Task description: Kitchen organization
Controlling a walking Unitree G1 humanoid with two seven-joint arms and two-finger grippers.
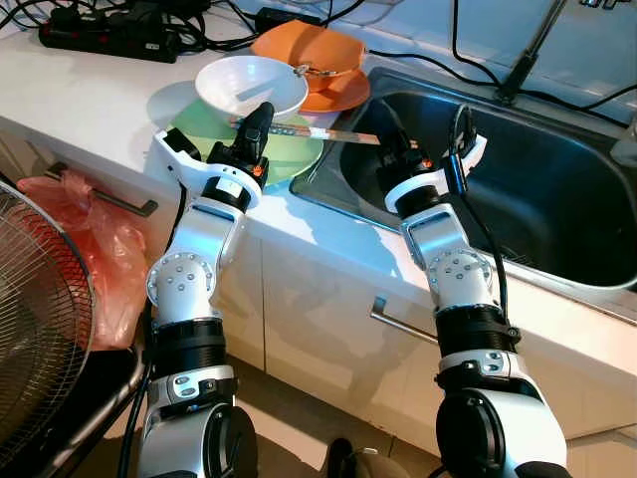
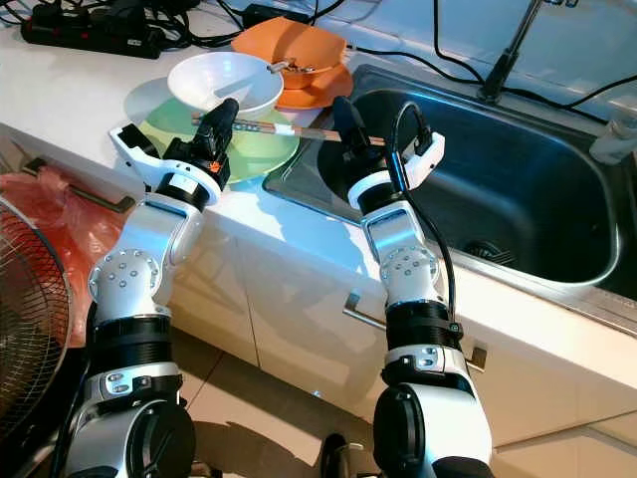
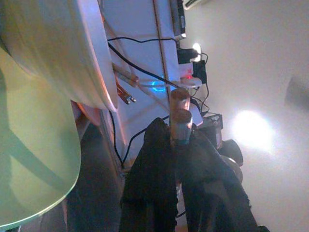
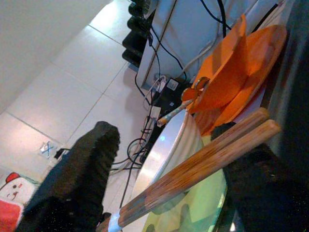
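White worktop (image 1: pixel 90 100) runs beside a steel sink (image 1: pixel 557 199). Just beyond the left gripper (image 1: pixel 261 118) sit a green plate (image 1: pixel 294 154) and white bowl (image 1: pixel 249 85). That gripper pinches one end of the chopsticks (image 1: pixel 328 133); the right gripper (image 2: pixel 343 112) stands open around the other end. It looks like a handover: next, close and release.

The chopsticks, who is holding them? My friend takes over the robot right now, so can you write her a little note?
Left gripper: shut on one end of the chopsticks, above the green plate.
Right gripper: open around their other end at the sink edge; grip not sure.
White bowl sits on the green plate; orange bowl on the orange plate behind.
Done: chopsticks lifted.
Left: pass or place them, then sort dishes.
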